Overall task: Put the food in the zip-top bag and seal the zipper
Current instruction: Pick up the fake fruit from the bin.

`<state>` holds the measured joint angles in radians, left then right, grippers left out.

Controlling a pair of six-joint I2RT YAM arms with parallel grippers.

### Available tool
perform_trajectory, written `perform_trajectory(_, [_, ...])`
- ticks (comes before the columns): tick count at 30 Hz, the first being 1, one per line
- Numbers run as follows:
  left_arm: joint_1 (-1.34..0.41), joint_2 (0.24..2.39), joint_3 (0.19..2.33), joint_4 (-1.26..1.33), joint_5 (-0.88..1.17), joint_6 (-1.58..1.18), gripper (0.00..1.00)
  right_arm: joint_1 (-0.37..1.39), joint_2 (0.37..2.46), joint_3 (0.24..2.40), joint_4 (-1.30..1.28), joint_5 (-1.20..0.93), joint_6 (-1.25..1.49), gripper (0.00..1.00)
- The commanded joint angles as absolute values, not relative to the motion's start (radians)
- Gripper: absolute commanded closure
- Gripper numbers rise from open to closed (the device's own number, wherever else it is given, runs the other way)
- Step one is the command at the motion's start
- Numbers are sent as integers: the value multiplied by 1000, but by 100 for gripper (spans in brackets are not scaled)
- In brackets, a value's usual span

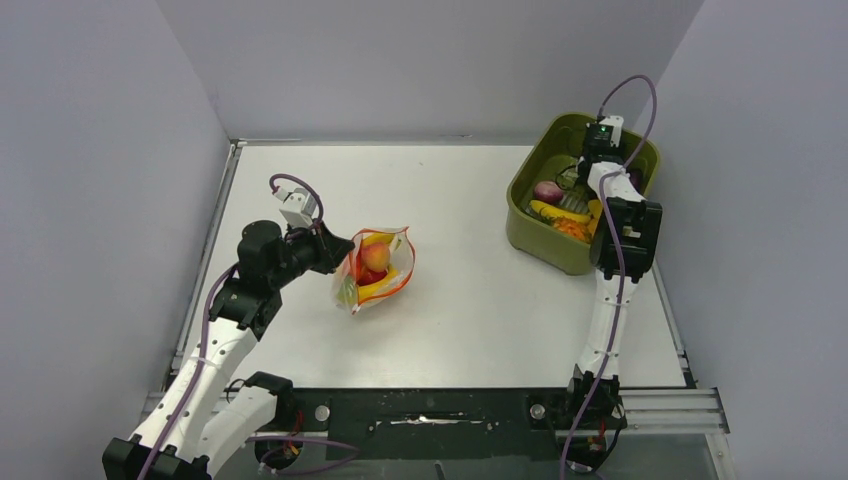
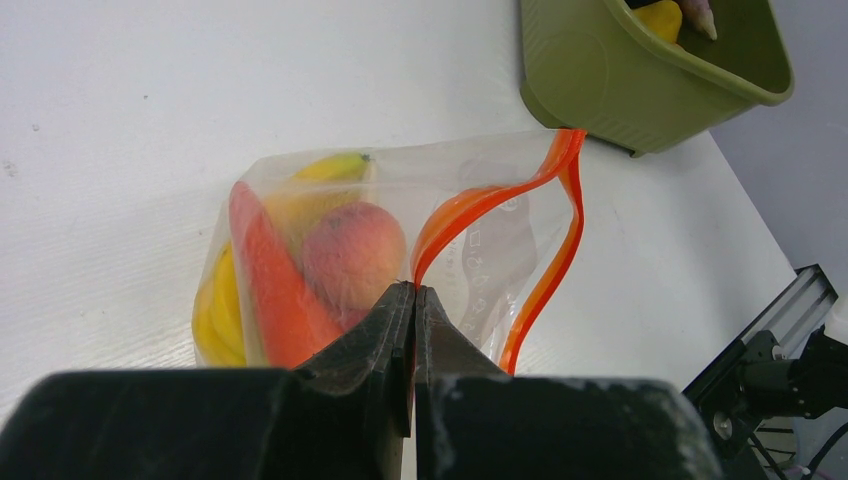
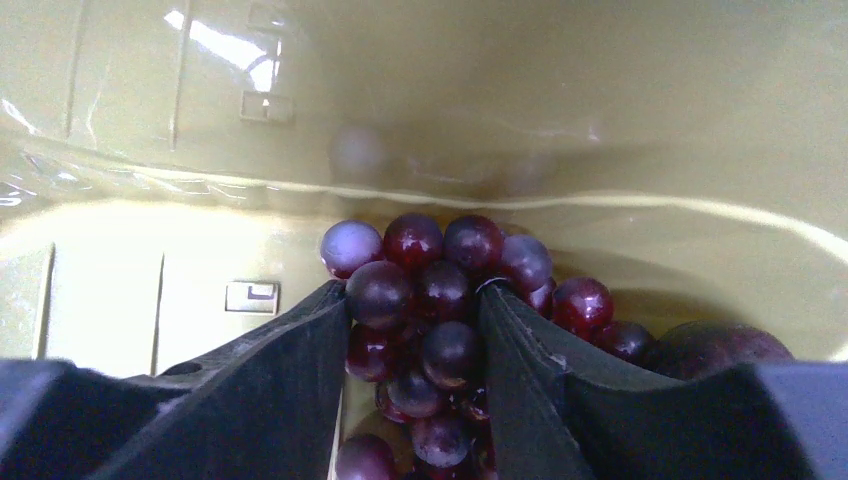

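The left gripper (image 2: pixel 413 290) is clamped on the near end of the zipper (image 2: pixel 480 200), with its jaws fully together on the orange-red strip. This holds the zip-top bag (image 1: pixel 375 268) open on the desk (image 1: pixel 480 300), left of centre. From that pinch the mouth's long axis runs away toward the olive-green bin (image 1: pixel 530 235), and the opening faces up and to the right. A banana (image 2: pixel 330 167) and a peach (image 2: pixel 352 252) already lie inside.

At far right, the right gripper (image 3: pixel 415 300) reaches down into the bin. Its jaws are closing onto the grape bunch (image 3: pixel 440 260), with one finger against each side. The bunch's long axis runs along the fingers.

The coming move probably turns on one relation: the bag mouth lies well apart to the left of the right gripper. Only the right arm is near this food.
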<state>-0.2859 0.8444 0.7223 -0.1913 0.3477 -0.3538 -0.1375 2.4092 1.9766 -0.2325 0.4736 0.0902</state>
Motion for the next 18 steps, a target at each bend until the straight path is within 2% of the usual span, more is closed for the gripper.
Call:
perform_trajectory(1, [-279,830,730,-161,347,-334,100,-142,2391,1985,-183,398,68,56])
perform_trajectory(13, [-278,826,726,-156,351,-337,100,-137,2246,1867,-87,350,8,81])
perform_trajectory(18, [-279,824,727,-156,352,-337,100,-134,2192,1828,-55,331,-7,84])
